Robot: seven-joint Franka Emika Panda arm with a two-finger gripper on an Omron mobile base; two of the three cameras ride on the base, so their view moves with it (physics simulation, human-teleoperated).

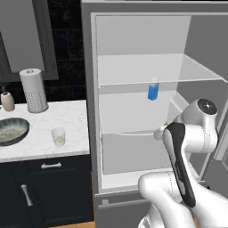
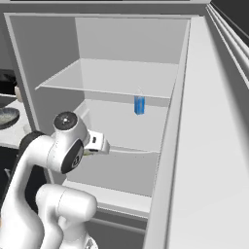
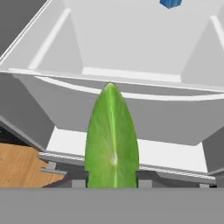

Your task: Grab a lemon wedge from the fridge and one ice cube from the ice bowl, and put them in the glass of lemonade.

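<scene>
The lemon wedge [image 3: 112, 140] is seen held upright between the gripper's [image 3: 112, 181] fingertips [image 3: 144, 183] in the hand view, its green rind facing the camera and its point up, in front of the open fridge [image 1: 94, 67]. The jaws are closed narrowly on it. The arm is bent at the elbow and reached forward, with the hand level at the front edge of the middle shelf [image 2: 131, 150]. A blue bottle [image 1: 153, 90] stands further back on that shelf. On the counter [image 1: 67, 118] to the left, the glass [image 1: 58, 136] is set near the ice bowl [image 1: 12, 130].
</scene>
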